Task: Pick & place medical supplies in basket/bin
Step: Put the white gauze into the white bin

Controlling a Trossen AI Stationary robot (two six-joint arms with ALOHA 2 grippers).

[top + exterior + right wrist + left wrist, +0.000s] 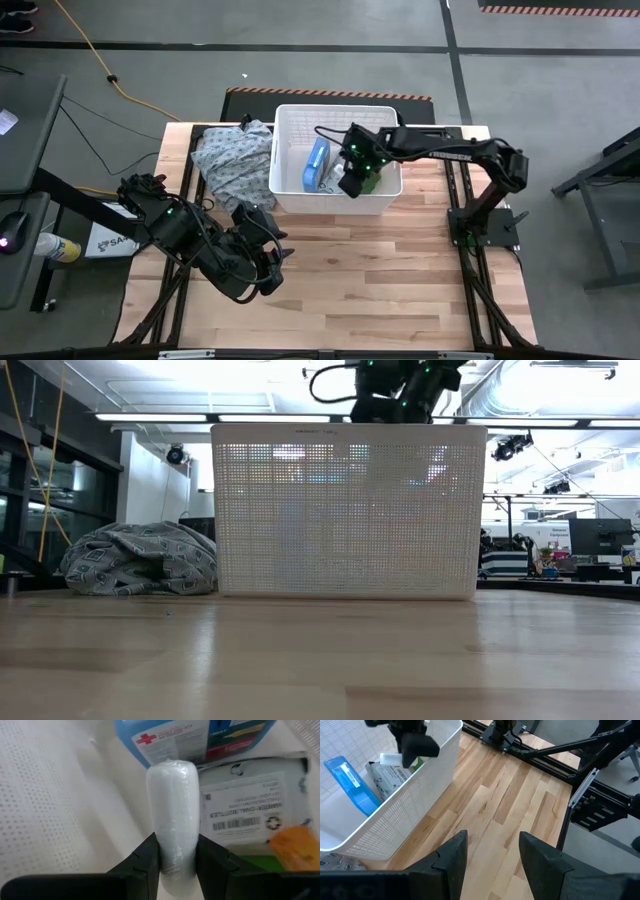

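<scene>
The white basket (335, 195) stands mid-table, its gridded wall (345, 510) filling the low view. My right gripper (355, 172) hangs inside its rim, shut on a white tube (172, 805). Below the tube lie a blue-white packet (195, 735), a grey-white soft pack (250, 815), an orange-capped vial (295, 845) and a strip of the green bar (255, 854). The blue packet (317, 163) stands in the basket's left half. My left gripper (492, 855) is open over bare wood near the table's front left, apart from the basket. My right gripper pinches the white tube near one end (175, 851) between its two fingers (147, 857), which lie across it and come from above. The tube (390, 758) sticks out sideways from the fingers, lifted clear of the items on the basket floor.
A crumpled grey patterned cloth (235, 155) lies on the table against the basket's left side (140, 560). Bare wooden tabletop (400, 270) stretches in front of the basket. Black frame rails (580, 795) run along the table's right edge.
</scene>
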